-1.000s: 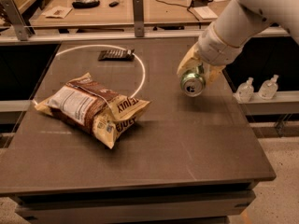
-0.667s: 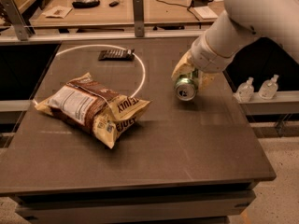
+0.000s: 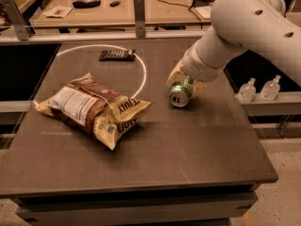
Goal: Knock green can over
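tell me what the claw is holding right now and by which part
The claw grips the green can around its body, toward the base; the can's silver top points at the camera, uncovered.

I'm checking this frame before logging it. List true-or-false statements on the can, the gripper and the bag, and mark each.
1. The can is tipped, its silver end facing the camera. True.
2. The gripper hangs over the bag. False: it is at the can, to the right of the bag.
3. The bag touches the can. False: they are apart, with bare table between them.
4. A white cable loops on the table behind the bag. True.
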Robot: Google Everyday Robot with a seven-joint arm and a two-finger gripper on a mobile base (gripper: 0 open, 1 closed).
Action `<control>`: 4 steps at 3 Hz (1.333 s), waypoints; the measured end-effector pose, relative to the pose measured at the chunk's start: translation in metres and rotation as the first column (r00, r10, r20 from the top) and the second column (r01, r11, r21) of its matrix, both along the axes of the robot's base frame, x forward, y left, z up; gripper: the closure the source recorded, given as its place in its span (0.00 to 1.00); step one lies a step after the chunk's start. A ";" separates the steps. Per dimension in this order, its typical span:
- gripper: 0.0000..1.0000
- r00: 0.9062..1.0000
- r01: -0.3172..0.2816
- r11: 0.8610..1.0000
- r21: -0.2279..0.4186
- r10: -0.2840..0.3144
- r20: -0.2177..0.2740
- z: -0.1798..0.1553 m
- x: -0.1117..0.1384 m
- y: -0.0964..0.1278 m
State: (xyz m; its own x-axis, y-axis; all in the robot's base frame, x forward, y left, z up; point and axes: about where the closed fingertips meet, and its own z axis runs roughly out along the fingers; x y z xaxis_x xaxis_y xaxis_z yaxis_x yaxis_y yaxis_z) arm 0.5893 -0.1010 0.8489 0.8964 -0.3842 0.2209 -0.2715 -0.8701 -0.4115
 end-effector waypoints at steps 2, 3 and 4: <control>0.36 0.998 0.060 0.998 -0.017 -0.060 -0.009 -0.004 0.005 0.003; 0.12 0.995 0.101 0.995 -0.005 -0.101 -0.011 0.003 0.010 0.000; 0.00 0.990 0.134 0.991 0.013 -0.134 -0.032 0.011 0.013 -0.004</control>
State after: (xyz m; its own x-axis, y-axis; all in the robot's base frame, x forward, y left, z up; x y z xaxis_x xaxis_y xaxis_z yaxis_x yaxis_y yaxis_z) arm 0.6027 -0.1048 0.8598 0.8428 -0.5046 0.1871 -0.3981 -0.8185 -0.4141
